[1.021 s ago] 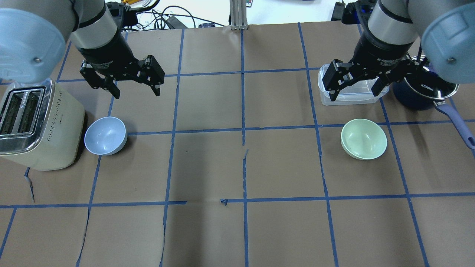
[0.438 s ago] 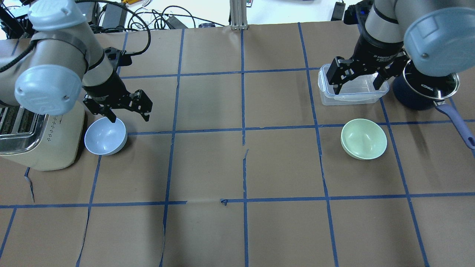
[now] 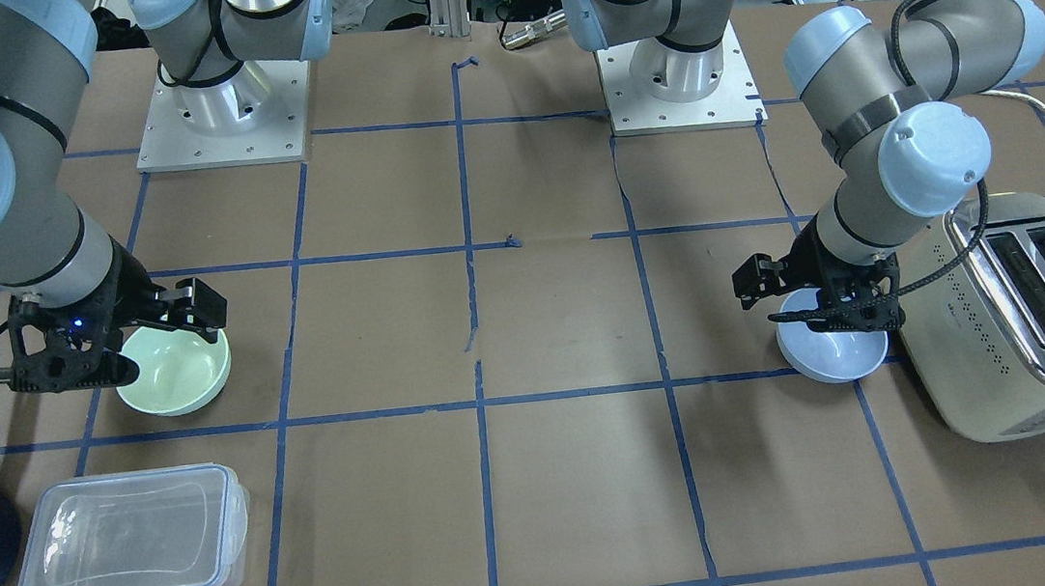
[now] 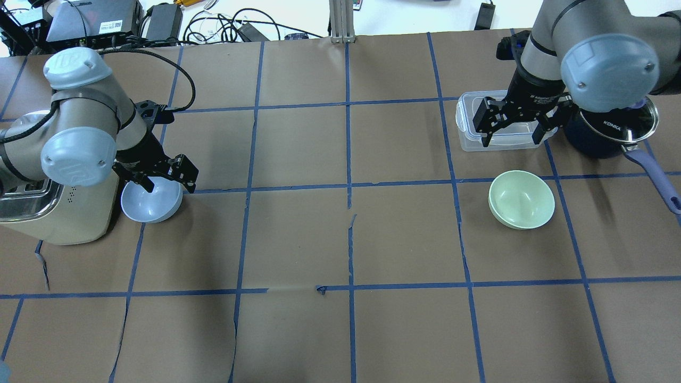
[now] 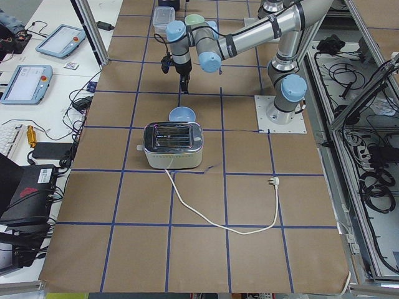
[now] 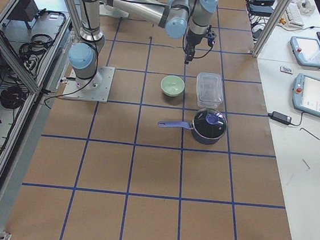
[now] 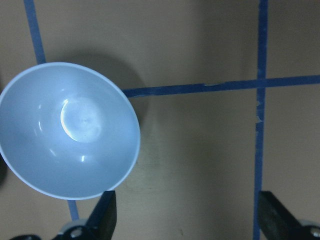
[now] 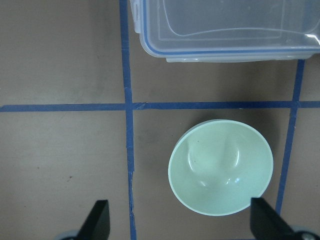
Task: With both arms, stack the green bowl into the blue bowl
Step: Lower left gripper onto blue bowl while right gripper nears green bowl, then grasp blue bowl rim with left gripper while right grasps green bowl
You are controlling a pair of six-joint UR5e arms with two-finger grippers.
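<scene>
**Left claw** (image 4: 170,186): the jaws are set wide and grip nothing. The claw hangs well above the blue bowl (image 4: 151,205). In the overhead view one of its fingers (image 4: 148,185) lies over the bowl's hollow. The other lies outside the rim, toward the middle of the desk (image 4: 351,239). Neither finger touches the rim.

**Blue bowl**: it stands upright on the desk near the left edge. It is just beside the toaster (image 4: 64,213), which stands at that edge.

**Right claw** (image 4: 511,139): the jaws are set wide and grip nothing. The claw is raised above the desk on the far-edge side of the green bowl (image 4: 521,199). The right wrist view shows the bowl below the claw and apart from both fingers.

**Green bowl**: it stands upright on the desk toward the right edge, well apart from the blue bowl.

**Other items**: a clear lidded box (image 4: 471,139) lies between the green bowl and the far edge. A dark pot (image 4: 598,146) with a long handle stands just beside the box, nearer the right edge.
</scene>
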